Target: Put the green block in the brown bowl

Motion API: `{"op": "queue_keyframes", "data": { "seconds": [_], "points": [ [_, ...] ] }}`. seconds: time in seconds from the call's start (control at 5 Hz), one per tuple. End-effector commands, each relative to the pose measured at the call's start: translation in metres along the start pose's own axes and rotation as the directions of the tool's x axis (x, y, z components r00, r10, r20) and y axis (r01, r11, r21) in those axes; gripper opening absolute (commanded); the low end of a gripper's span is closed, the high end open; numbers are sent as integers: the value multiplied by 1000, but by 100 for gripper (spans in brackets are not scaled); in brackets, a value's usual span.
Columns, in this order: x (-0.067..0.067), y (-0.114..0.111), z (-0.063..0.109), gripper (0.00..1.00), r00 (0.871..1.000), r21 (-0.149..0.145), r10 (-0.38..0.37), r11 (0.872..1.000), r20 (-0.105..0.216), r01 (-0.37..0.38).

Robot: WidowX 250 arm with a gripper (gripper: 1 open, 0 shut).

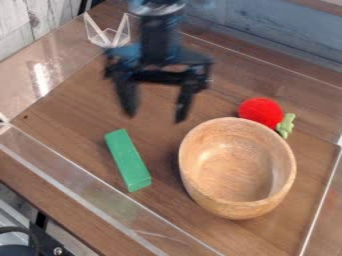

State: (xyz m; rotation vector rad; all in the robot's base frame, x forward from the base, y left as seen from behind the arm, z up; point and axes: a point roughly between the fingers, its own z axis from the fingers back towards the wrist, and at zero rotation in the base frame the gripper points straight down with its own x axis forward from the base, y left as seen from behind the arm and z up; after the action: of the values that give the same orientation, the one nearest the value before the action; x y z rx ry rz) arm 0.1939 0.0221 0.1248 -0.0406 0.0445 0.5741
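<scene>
The green block is a flat bright green bar lying on the wooden table at the lower left, slanted a little. To its right stands the brown bowl, round, light wood, with nothing inside. My gripper hangs pointing down above the table, up and to the right of the block and left of the bowl's far rim. Its two dark fingers are spread wide with nothing between them.
A red round toy with a small green bit lies just behind the bowl. A clear plastic wall borders the table, and a clear plastic stand sits at the back left.
</scene>
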Motion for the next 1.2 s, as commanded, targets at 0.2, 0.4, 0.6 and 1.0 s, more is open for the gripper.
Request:
{"op": "queue_keyframes", "data": {
  "seconds": [0.2, 0.4, 0.6, 1.0],
  "points": [
    [5, 29, -26, 100, 965, -101, 262, 961, 30, -258],
    [16, 28, -44, 100, 937, -139, 348, 929, 27, -342],
    [13, 21, -62, 100, 940, -162, 341, 929, 28, -333],
    [8, 8, -91, 100, 950, -177, 307, 939, 50, -294]
  ]
}}
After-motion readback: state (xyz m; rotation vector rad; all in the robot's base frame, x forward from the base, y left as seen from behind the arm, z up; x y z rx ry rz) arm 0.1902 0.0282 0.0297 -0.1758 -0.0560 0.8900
